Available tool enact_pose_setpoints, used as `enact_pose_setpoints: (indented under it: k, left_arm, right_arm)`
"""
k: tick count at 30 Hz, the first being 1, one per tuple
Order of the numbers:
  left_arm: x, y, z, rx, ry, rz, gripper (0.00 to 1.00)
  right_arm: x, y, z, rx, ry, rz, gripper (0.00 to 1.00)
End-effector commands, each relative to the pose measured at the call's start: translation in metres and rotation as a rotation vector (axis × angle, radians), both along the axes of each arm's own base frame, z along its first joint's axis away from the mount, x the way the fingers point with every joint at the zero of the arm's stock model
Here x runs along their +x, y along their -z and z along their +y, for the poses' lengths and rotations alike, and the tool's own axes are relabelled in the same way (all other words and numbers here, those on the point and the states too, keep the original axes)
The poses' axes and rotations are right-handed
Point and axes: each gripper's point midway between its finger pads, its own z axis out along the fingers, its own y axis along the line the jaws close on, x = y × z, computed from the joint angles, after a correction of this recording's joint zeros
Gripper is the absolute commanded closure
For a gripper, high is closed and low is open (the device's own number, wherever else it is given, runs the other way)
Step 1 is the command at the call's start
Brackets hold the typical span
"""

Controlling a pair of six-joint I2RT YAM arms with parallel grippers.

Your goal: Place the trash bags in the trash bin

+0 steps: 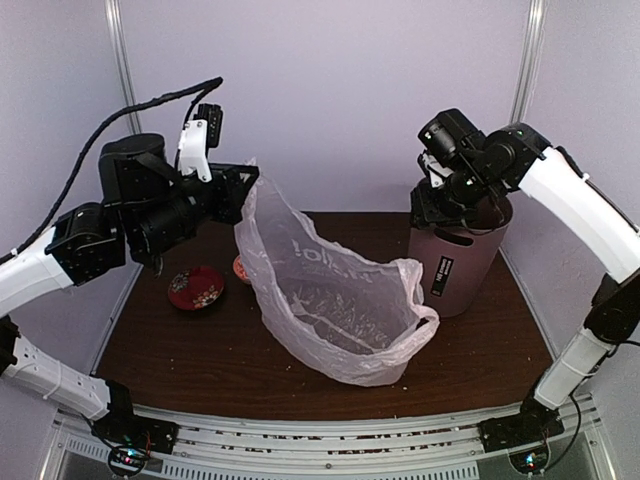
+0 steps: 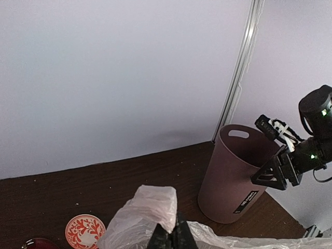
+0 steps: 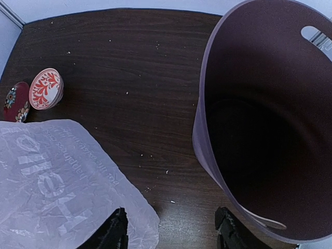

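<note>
Dark red bowl (image 1: 195,288) just beside red/white patterned bowl (image 3: 45,88) on dk wood table (image 1: 200,350).

The bag (image 1: 330,290) hangs pinched between the jaws of the left gripper (image 2: 171,237) and spreads over the table (image 1: 200,350) below and right of them, two bowls (image 1: 196,287) sit below those jaws, and the bin (image 1: 460,270) stands under the right gripper (image 3: 174,231) jaws, just beside the bag.

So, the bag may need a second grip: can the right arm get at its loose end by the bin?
Probably yes. The right gripper hangs open over the trash bin's rim, and the trash bag's loose end hangs over the table just beside it, nothing between.
</note>
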Motion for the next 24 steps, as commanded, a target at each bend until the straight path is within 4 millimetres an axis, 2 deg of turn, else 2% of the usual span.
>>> enact_pose_setpoints:
  k: [1,8,13,16,18,24]
  left_arm:
    - [0.0,-0.008,0.001,-0.013,0.003,-0.037,1.0]
    - [0.003,-0.013,-0.013,0.016,0.029,-0.061,1.0]
    - [0.006,-0.008,-0.021,0.026,0.034,-0.055,1.0]
    - [0.007,-0.013,-0.026,0.029,0.046,-0.061,1.0]
    - [0.009,-0.016,-0.026,0.032,0.037,-0.063,1.0]
    - [0.009,-0.026,-0.036,0.012,0.065,-0.061,1.0]
  right_arm:
    - [0.011,-0.009,-0.004,-0.026,0.005,-0.031,0.43]
    - [0.026,-0.019,0.002,0.005,0.003,-0.06,0.46]
    - [0.03,-0.05,0.01,0.124,-0.002,-0.1,0.46]
    - [0.039,-0.07,0.012,0.209,0.014,-0.131,0.46]
    - [0.047,-0.068,0.008,0.192,0.026,-0.133,0.44]
    - [0.06,-0.038,0.002,0.14,0.019,-0.072,0.39]
